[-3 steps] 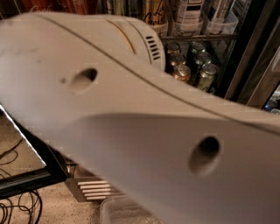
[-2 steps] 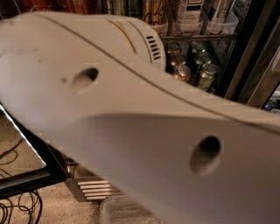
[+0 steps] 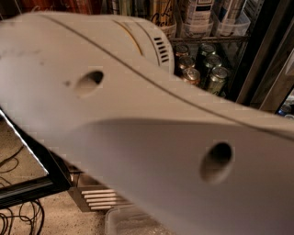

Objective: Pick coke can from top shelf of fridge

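Note:
My white arm casing (image 3: 138,133) fills most of the camera view and hides much of the fridge (image 3: 257,59). My gripper is out of view. Along the top edge, a dark wire rack (image 3: 216,39) carries clear plastic trays (image 3: 232,23) with cans; it looks like the top shelf. Red cans (image 3: 50,4) show as a thin strip at the top left, above the arm; their markings are cut off, so I cannot tell whether one is the coke can. Green and copper cans (image 3: 204,69) stand on the rack below.
The fridge's ribbed steel base grille (image 3: 94,197) shows at the lower left. The black frame of the open door (image 3: 27,186) crosses the left side. Cables (image 3: 14,215) lie on the speckled floor. A clear plastic bin (image 3: 128,222) sits at the bottom.

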